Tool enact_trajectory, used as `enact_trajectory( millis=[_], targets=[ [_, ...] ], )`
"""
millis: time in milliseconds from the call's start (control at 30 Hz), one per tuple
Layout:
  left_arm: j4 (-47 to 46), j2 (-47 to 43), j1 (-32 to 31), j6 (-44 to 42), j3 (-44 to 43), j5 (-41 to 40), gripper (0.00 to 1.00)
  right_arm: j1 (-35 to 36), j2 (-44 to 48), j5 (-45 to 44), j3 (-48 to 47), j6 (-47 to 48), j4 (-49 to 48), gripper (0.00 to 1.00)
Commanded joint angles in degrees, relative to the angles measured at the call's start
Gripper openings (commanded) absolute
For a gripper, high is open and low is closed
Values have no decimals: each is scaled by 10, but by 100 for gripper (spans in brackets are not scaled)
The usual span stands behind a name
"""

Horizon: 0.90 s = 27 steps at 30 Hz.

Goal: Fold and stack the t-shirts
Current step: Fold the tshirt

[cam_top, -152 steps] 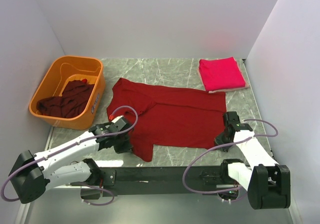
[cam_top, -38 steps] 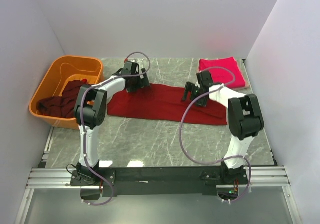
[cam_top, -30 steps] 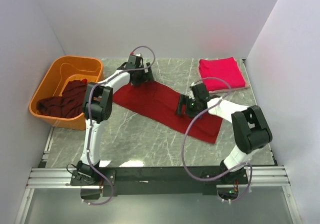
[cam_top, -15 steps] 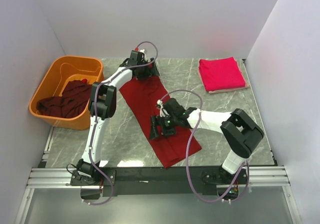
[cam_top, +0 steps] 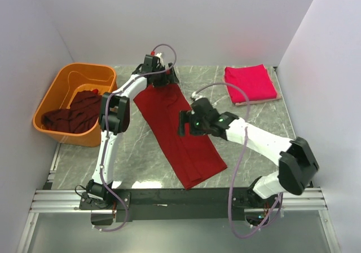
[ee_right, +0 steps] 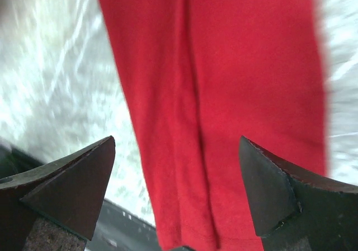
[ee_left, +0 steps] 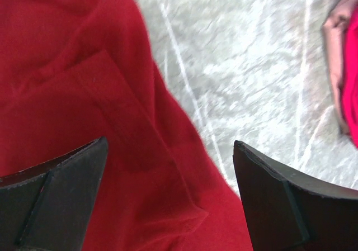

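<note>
The red t-shirt (cam_top: 177, 134), folded into a long strip, lies on the worktop (cam_top: 135, 151), its long axis running diagonally from the far left down toward the near edge. The left arm's fingers (ee_left: 56, 198) hover spread over the far end, gripping nothing. The right arm's fingers (ee_right: 61, 189) hang spread above the strip's middle, empty too. The near end lies free, and the right arm looks the nearer one to fold it across.
</note>
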<state>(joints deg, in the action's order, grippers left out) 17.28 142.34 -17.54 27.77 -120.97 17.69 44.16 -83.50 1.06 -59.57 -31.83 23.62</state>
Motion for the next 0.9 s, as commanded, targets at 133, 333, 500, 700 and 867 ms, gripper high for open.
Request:
enact_trajectory(
  millis=[133, 333, 500, 700, 867],
  targets=[
    [-18, -92, 2, -11, 3, 18, 99, -62, 39, -21, 23, 3, 5, 97],
    [-68, -268, -6, 21, 252, -27, 99, -79, -1, 31, 51, 22, -16, 97],
    [-95, -306, -7, 32, 392, -86, 99, -80, -38, 62, 78, 39, -26, 97],
    [30, -200, -6, 14, 284, -127, 99, -81, -48, 112, 134, 59, -51, 96],
    [68, -117, -4, 4, 198, -150, 99, -77, -37, 172, 178, 66, -73, 96]
  ],
)
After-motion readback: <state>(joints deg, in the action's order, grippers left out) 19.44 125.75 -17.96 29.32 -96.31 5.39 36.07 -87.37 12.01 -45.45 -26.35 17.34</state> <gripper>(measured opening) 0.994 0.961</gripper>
